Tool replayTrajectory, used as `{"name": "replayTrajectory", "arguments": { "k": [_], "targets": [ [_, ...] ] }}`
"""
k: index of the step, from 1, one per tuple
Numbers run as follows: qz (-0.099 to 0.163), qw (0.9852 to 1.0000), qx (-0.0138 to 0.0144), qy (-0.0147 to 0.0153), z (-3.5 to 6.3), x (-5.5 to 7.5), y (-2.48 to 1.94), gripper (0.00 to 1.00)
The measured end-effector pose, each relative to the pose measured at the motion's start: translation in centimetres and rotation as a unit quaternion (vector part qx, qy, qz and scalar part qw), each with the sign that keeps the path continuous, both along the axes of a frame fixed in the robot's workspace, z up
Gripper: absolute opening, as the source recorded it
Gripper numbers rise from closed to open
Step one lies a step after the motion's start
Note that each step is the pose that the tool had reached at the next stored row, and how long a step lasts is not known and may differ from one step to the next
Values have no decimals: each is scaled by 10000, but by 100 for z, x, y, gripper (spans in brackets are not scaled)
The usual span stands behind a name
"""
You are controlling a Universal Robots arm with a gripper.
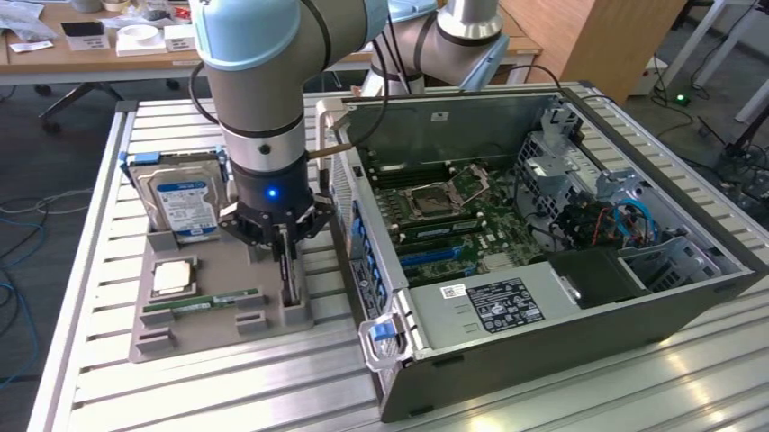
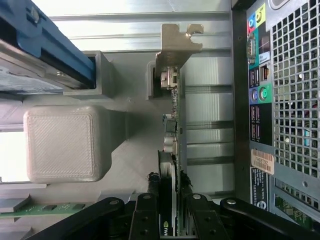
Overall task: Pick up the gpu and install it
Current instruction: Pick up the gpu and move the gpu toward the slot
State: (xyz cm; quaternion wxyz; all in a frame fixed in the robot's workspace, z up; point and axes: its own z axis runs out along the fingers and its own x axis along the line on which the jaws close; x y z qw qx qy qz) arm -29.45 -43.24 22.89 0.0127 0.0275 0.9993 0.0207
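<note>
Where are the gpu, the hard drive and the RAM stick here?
gpu (image 2: 173,107): wrist view, on the board's edge.
hard drive (image 1: 182,203): exterior view, on its blue label.
RAM stick (image 1: 202,301): exterior view, middle of the green strip.

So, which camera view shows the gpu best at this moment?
The wrist view: the gpu stands edge-on, its metal bracket clear, the fingers pressed on both faces. In the exterior view it is a thin dark strip under the gripper, upright in the grey holder.

Seemingly black gpu (image 1: 288,286), grey tray (image 1: 204,335), green RAM stick (image 1: 201,301)
</note>
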Motion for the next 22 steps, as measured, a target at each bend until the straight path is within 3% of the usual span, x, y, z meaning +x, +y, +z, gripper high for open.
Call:
{"name": "replayTrajectory", "arguments": {
  "k": [12, 22],
  "targets": [
    [111, 9999, 2, -1, 6, 1, 0, 26],
    [110, 9999, 0, 0, 192, 1, 0, 26]
  ]
}}
